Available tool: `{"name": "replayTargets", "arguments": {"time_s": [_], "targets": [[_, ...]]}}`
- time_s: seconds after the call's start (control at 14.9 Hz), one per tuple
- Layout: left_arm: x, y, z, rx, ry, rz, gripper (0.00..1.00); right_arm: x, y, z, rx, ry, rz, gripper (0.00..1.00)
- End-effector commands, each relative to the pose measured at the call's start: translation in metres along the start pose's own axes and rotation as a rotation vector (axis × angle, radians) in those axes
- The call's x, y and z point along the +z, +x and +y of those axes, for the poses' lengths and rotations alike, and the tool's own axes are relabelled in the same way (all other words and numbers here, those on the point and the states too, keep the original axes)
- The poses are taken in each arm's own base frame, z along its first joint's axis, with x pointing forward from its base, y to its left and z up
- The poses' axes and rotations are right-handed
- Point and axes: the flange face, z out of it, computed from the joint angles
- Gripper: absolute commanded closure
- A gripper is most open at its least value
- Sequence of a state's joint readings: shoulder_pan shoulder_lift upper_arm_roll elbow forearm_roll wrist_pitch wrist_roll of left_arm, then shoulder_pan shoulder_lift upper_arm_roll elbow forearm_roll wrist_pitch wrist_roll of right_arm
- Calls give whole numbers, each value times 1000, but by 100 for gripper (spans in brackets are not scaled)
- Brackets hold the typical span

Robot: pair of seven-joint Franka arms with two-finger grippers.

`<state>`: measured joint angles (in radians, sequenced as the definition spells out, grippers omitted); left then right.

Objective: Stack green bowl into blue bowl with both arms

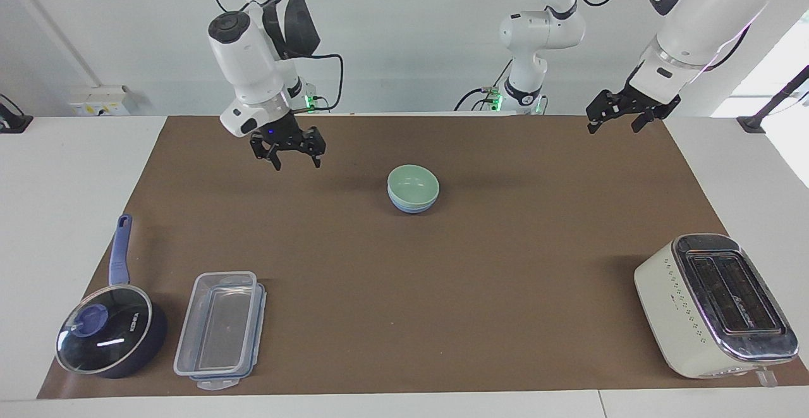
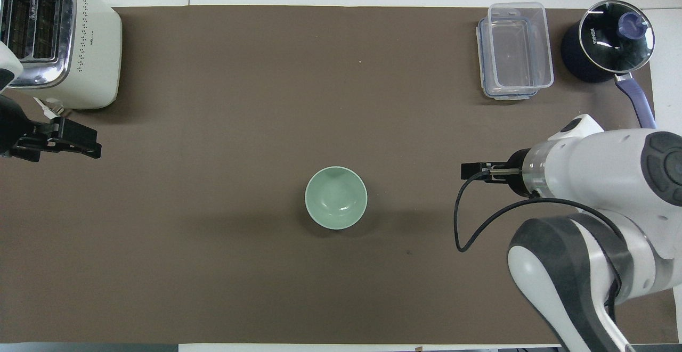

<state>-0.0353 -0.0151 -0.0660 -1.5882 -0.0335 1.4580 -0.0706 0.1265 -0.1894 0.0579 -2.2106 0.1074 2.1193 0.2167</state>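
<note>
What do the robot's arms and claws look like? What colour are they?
Both arms are big, white and rounded, with dark grey bands at the joints and black cables looping along them. Green lights glow at their bases. The right gripper and left gripper are black, two-fingered claws; a small blue light shines above the right one.

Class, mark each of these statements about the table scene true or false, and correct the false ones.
1. The green bowl sits inside the blue bowl. True.
2. The right gripper is gripping the green bowl's rim. False: it holds nothing and hangs over bare mat toward the right arm's end of the table.
3. The saucepan has its glass lid on. True.
4. The toaster stands beside the clear container. False: it stands at the left arm's end of the table; the container lies beside the saucepan at the right arm's end.
5. The left gripper holds the blue bowl. False: it is empty, raised over the mat's edge.
</note>
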Motion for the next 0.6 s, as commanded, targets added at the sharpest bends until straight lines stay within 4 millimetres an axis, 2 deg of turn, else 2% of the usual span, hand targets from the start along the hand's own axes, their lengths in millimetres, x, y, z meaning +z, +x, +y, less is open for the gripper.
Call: {"name": "replayTargets", "arguments": {"time_s": [0.0, 0.07, 0.27, 0.54], "targets": [[-6, -2, -4, -6, 23, 17, 0, -24, 16, 30, 29, -47, 24, 0], [-6, -2, -5, -6, 24, 17, 0, -29, 24, 37, 39, -56, 22, 0], [-6, -2, -4, -6, 23, 17, 0, -66, 51, 54, 59, -107, 1, 0], [-6, -2, -4, -6, 23, 17, 0, -99, 74, 55, 71, -110, -29, 0]]}}
